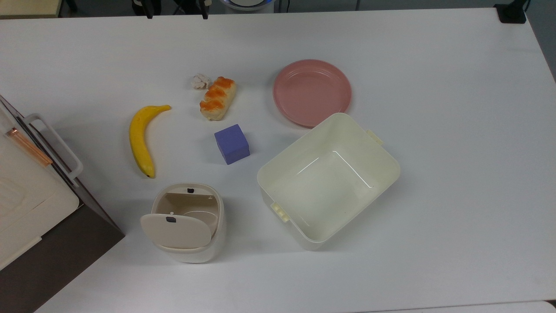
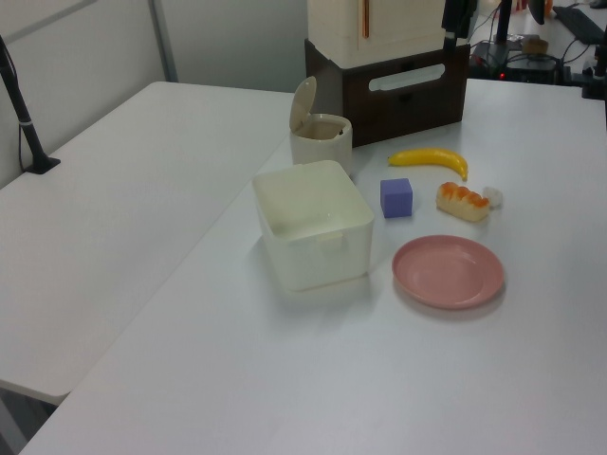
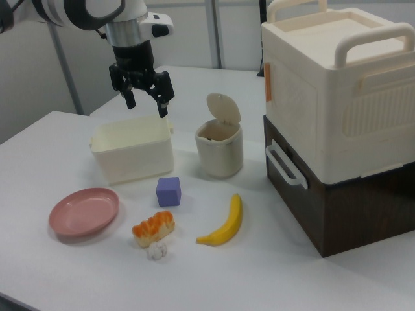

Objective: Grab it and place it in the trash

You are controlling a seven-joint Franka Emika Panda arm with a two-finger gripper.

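Off-white paper wad (image 1: 200,81) touching bread roll (image 1: 218,98); bin (image 1: 187,224) w/ flap lid up.

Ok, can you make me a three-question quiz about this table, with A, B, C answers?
1. Where is the paper wad?
A. Beside the bread roll
B. In the tub
C. On the plate

2. What colour is the cube?
A. Green
B. Purple-blue
C. Red

3. How is the trash bin?
A. Tipped over
B. Lid shut
C. Lid open

Answers: 1 A, the wad lies right next to the roll's end. 2 B, the cube looks purple-blue in every view. 3 C, the flap is swung up, showing the beige inside.
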